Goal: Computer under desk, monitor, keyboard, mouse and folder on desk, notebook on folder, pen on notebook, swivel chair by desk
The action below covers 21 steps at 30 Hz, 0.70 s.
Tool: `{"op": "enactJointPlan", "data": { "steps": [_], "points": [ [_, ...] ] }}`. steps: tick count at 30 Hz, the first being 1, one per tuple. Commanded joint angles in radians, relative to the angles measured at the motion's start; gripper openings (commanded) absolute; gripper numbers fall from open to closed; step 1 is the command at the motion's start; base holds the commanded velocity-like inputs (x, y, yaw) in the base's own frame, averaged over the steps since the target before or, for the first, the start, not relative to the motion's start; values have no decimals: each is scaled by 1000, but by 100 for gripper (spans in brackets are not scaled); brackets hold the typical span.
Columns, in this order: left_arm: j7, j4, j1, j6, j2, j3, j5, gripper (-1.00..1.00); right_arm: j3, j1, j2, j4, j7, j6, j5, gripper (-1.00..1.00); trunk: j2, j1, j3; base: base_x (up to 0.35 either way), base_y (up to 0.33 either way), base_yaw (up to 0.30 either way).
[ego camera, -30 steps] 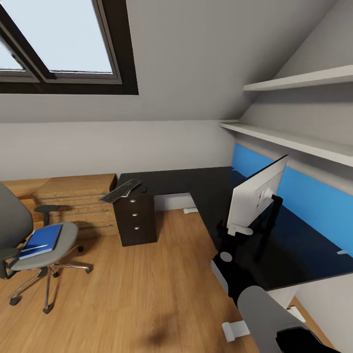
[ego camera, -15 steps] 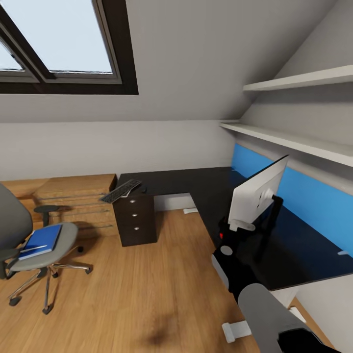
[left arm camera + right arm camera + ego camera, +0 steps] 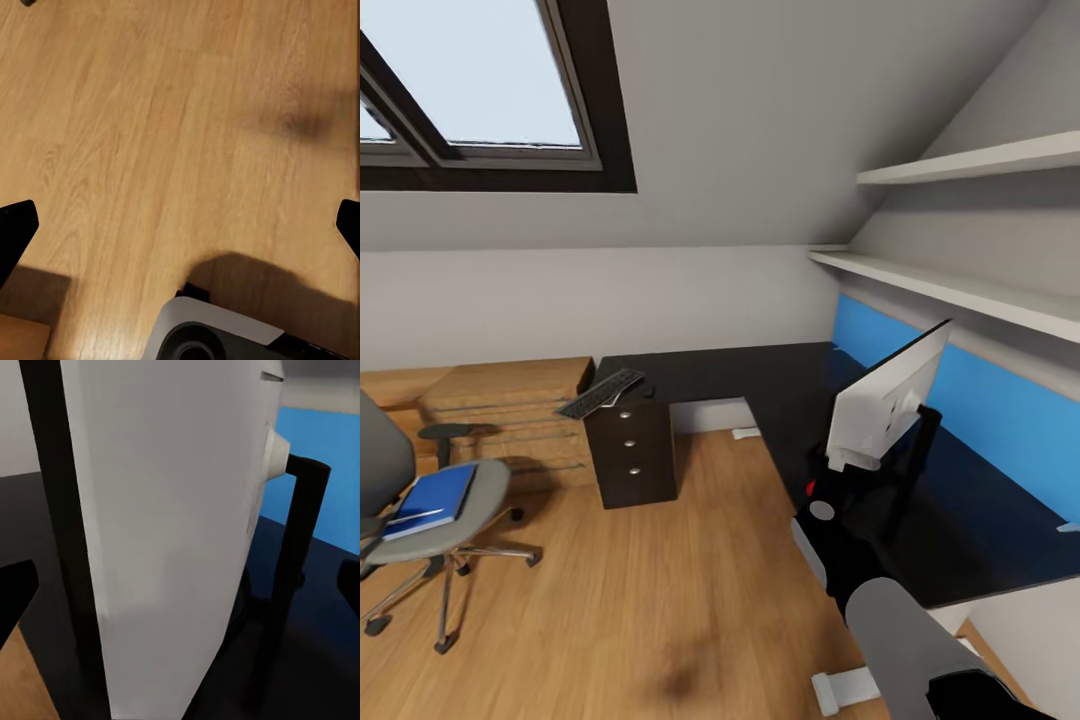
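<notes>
The monitor [image 3: 885, 400] stands on the black desk [image 3: 760, 375], white back toward me, with a red dot on my right gripper in front of its lower corner. My right gripper [image 3: 830, 478] is open right at that corner, and in the right wrist view the monitor's [image 3: 172, 532] edge lies between the spread fingers of the right gripper [image 3: 180, 585]. The keyboard [image 3: 600, 391] and the tiny mouse [image 3: 651, 389] lie on the desk's far left end. On the swivel chair [image 3: 475, 500], the blue folder [image 3: 435, 495] carries the white pen [image 3: 415, 517]. I cannot make out the notebook, and the computer is out of view. My left gripper [image 3: 180, 225] hangs open over the floor.
A dark drawer unit [image 3: 632, 455] stands under the desk's left end, with a light-wood chest [image 3: 510, 395] beside it. Two wall shelves [image 3: 960, 290] and a blue wall panel [image 3: 980, 395] run above the desk. Open plank floor [image 3: 630, 580] lies between chair and desk.
The camera has turned a little, so the whole picture has slid left. The red dot on my right gripper has come into sight beside the monitor's lower corner.
</notes>
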Motion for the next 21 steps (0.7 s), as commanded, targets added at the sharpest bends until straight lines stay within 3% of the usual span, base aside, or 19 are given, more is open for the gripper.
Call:
{"op": "enactJointPlan", "data": {
  "steps": [1,21],
  "points": [
    [7,0,-1,-2,0,-2,-4,100,2,-1,-1,1,-6,-1,3,100,-2,1,-2,48,-58,0],
    [8,0,-1,-2,0,-2,-4,100,2,-1,-1,1,-7,-1,3,100,-2,1,-2,45,-6,0]
  ]
}}
